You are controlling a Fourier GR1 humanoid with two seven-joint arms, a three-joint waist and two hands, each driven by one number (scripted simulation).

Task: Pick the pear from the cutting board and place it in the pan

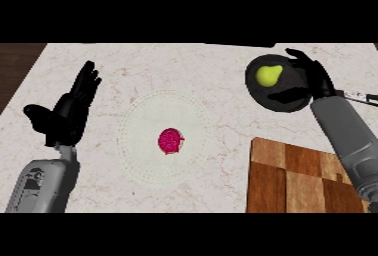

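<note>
The right hand (pixel 316 75) hangs at two o'clock in the head view, over the three o'clock side of the pan (pixel 255 93). Its fingers (pixel 301 56) are spread and relaxed, released, holding nothing. The pear (pixel 268 75), yellow-green, lies inside the black pan, toward the pan's eleven o'clock, just beside the fingers and apart from them. A thin handle (pixel 359 97) runs off from the pan toward three o'clock, behind the grey forearm.

At five o'clock lies the wooden cutting board (pixel 295 175), made of brown blocks, with the right forearm crossing its three o'clock edge. In the middle of the view sits a white plate (pixel 148 125), hard to tell from the surface, with a round pink-red item (pixel 170 140) on it.

The left hand (pixel 68 110) rests open at nine o'clock, fingers up.

All of this stands on a pale marble counter (pixel 184 65) with faint reddish veins. At ten o'clock, past the counter's edge, shows a strip of dark wood (pixel 18 65).
</note>
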